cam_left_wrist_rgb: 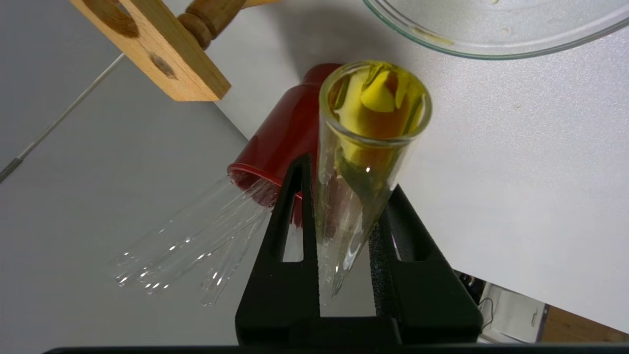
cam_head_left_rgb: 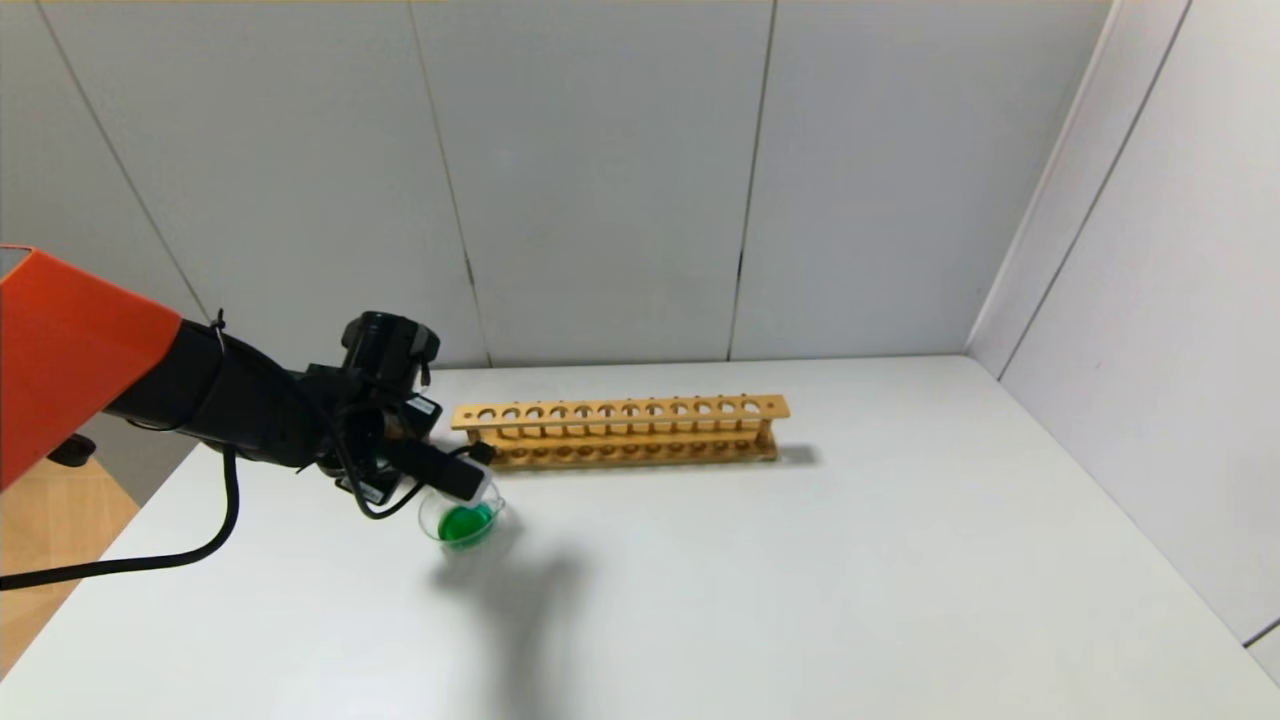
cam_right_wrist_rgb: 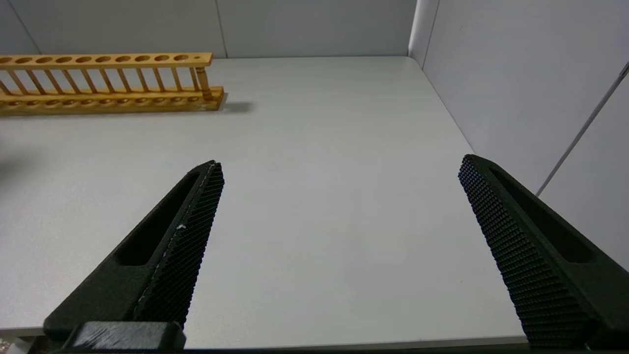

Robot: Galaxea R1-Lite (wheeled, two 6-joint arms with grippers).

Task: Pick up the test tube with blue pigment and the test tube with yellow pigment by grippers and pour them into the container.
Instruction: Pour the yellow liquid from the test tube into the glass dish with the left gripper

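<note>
My left gripper (cam_head_left_rgb: 445,470) (cam_left_wrist_rgb: 346,177) is shut on the test tube with yellow pigment (cam_left_wrist_rgb: 368,147). It holds the tube tipped, mouth just above the container (cam_head_left_rgb: 428,520), a small clear glass dish with green liquid in it. Yellow liquid sits at the tube's mouth in the left wrist view, and the dish's rim (cam_left_wrist_rgb: 491,46) shows just beyond it. The test tube with blue pigment is not in view. My right gripper (cam_right_wrist_rgb: 341,162) is open and empty, high over the bare table at the right; it does not show in the head view.
A long wooden test tube rack (cam_head_left_rgb: 620,430) (cam_right_wrist_rgb: 108,83) with empty holes stands behind the dish; its end (cam_left_wrist_rgb: 157,54) is close to my left gripper. A dark red cup (cam_left_wrist_rgb: 285,142) holding plain clear tubes (cam_left_wrist_rgb: 196,236) stands beside the dish. Walls close the back and right.
</note>
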